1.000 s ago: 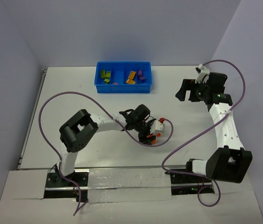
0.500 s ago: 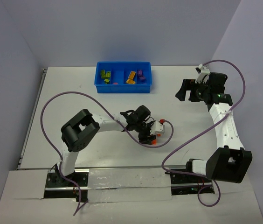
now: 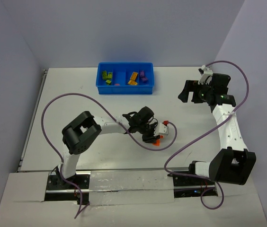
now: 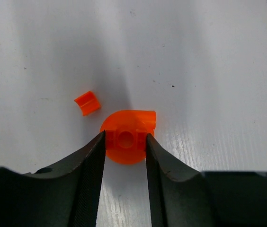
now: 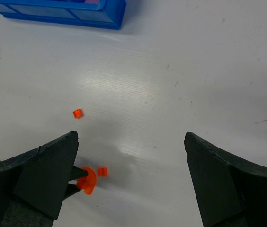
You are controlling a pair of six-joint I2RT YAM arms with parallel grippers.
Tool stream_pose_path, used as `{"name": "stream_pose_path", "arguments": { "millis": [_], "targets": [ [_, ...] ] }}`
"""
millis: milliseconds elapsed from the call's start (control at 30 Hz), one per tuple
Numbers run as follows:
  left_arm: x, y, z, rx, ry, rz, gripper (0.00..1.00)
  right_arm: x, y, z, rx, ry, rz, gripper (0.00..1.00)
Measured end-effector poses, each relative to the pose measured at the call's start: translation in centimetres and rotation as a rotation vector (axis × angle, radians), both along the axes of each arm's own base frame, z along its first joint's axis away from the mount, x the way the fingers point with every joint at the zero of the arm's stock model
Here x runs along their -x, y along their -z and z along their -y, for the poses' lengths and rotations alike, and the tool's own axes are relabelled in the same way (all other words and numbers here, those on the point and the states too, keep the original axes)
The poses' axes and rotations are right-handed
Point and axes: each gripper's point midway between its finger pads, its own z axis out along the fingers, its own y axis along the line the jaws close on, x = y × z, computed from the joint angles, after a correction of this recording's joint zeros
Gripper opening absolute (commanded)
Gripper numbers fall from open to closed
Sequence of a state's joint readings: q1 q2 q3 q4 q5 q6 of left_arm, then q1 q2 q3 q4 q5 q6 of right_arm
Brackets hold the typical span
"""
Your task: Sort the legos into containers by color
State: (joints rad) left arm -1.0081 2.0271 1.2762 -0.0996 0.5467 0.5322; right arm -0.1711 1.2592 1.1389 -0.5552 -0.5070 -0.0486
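My left gripper [image 4: 125, 142] is low over the table at mid-front [image 3: 153, 135]. Its jaws press both sides of a round translucent orange lego piece [image 4: 127, 140], also seen in the right wrist view [image 5: 88, 180]. A small orange brick [image 4: 87, 102] lies loose just beside it [image 5: 102, 171]. Another small orange brick [image 5: 77, 113] lies further off. The blue bin [image 3: 125, 89] stands at the back, holding green [image 3: 107, 75], yellow-orange [image 3: 133, 78] and purple [image 3: 144, 75] bricks in separate compartments. My right gripper [image 5: 131, 137] is open and empty, raised at the right [image 3: 188, 92].
A purple cable [image 3: 53, 109] loops over the table from the left arm, and another [image 3: 190, 142] from the right arm. A corner of the bin [image 5: 110, 16] shows at the top left of the right wrist view. Walls stand close on the left, back and right.
The left wrist has shifted and turned slightly over the orange pieces. The right arm has not moved.
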Motion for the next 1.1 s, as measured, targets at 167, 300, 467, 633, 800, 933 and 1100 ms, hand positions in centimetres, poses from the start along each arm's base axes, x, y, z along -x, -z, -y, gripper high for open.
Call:
{"name": "stream_pose_path", "arguments": {
  "millis": [167,300,467,633,800,933,1100],
  "targets": [
    [0.2,-0.4,-0.5,-0.015,-0.021,-0.028,0.28,-0.1,0.2,-0.1,-0.004,-0.003,-0.007,1.0],
    [-0.3,-3.2,-1.6,0.0,-0.079,-0.076,0.24,-0.1,0.4,-0.2,-0.013,-0.006,-0.014,1.0],
    [-4.7,-9.5,-5.0,0.075,-0.23,-0.113,0.18,-0.2,0.4,-0.3,-0.02,-0.01,-0.018,1.0],
    [-13.2,-15.5,-9.8,0.157,-0.468,-0.074,0.17,-0.2,0.4,-0.4,-0.028,-0.017,-0.02,1.0],
    [-21.2,-19.9,-14.1,0.23,-0.702,-0.003,0.17,-0.3,0.7,-0.5,-0.034,-0.022,-0.03,1.0],
    [-26.5,-20.0,-15.5,0.248,-0.832,0.03,0.16,-0.4,1.1,-0.5,-0.037,-0.023,-0.043,1.0],
    [-31.6,-16.0,-16.5,0.208,-0.957,0.023,0.17,-0.5,1.4,-0.5,-0.04,-0.022,-0.055,1.0]
  ]
}}
